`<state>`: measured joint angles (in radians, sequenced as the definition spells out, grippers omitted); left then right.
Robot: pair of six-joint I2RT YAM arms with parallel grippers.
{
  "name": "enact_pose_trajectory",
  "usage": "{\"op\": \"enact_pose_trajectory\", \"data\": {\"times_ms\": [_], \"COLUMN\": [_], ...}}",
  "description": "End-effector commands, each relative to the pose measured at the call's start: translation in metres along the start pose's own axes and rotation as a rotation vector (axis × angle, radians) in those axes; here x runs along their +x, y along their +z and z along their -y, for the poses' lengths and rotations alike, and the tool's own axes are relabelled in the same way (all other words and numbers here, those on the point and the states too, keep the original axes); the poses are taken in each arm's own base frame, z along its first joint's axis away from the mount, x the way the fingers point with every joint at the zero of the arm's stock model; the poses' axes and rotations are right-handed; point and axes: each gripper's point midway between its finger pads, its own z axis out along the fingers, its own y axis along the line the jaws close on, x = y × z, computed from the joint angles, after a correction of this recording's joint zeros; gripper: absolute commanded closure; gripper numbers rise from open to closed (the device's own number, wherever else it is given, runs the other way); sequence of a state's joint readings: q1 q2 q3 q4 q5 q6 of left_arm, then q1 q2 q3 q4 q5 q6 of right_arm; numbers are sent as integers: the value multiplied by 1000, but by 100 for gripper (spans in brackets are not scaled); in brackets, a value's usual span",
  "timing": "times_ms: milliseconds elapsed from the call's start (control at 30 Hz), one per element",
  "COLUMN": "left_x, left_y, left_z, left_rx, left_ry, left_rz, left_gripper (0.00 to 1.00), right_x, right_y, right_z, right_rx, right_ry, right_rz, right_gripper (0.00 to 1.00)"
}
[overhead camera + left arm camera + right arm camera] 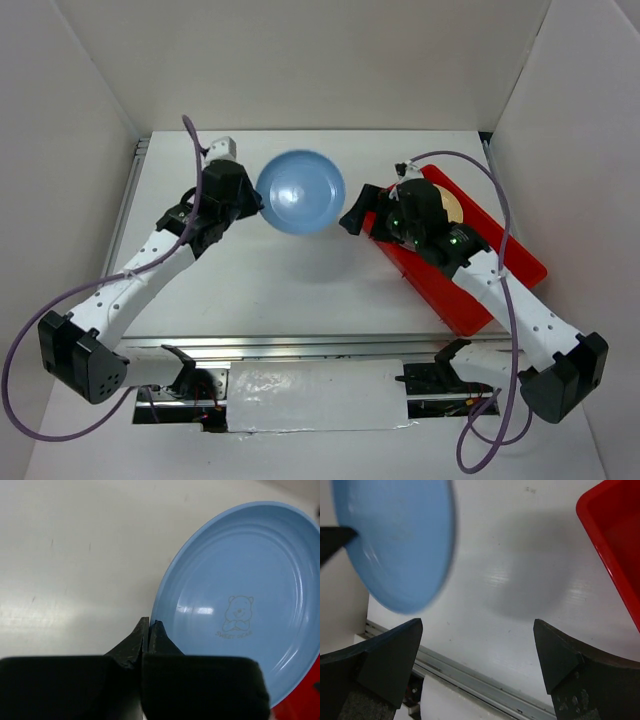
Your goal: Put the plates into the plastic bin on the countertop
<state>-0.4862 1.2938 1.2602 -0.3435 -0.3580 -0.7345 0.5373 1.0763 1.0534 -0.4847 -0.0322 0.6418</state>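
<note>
My left gripper [258,203] is shut on the left rim of a blue plate [300,191] and holds it above the white countertop [290,290]. In the left wrist view my jaws [149,625] pinch the plate's [240,600] edge; a bear drawing shows inside it. My right gripper [352,218] is open and empty, just right of the plate, at the left end of the red bin [470,275]. A yellow-orange plate [452,207] lies in the bin, mostly hidden by the right arm. In the right wrist view the blue plate [395,540] hangs upper left, and the bin's corner [612,540] shows on the right.
White walls close in the countertop at the back and both sides. A metal rail [300,347] runs along the front edge. Purple cables loop from both arms.
</note>
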Motion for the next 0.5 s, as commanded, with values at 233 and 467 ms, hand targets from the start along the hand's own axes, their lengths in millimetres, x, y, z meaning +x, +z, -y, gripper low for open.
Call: {"op": "enact_pose_trajectory", "data": {"times_ms": [233, 467], "left_x": [44, 61], "left_y": [-64, -83], "left_z": [-8, -17], "left_rx": [107, 143], "left_ry": [109, 109], "left_rz": [-184, -213], "left_gripper": [100, 100], "right_x": [-4, 4], "right_y": [15, 34], "right_z": [-31, -33], "right_rx": [-17, 26], "right_ry": [-27, -49], "right_rz": [64, 33], "right_gripper": [0, 15]}}
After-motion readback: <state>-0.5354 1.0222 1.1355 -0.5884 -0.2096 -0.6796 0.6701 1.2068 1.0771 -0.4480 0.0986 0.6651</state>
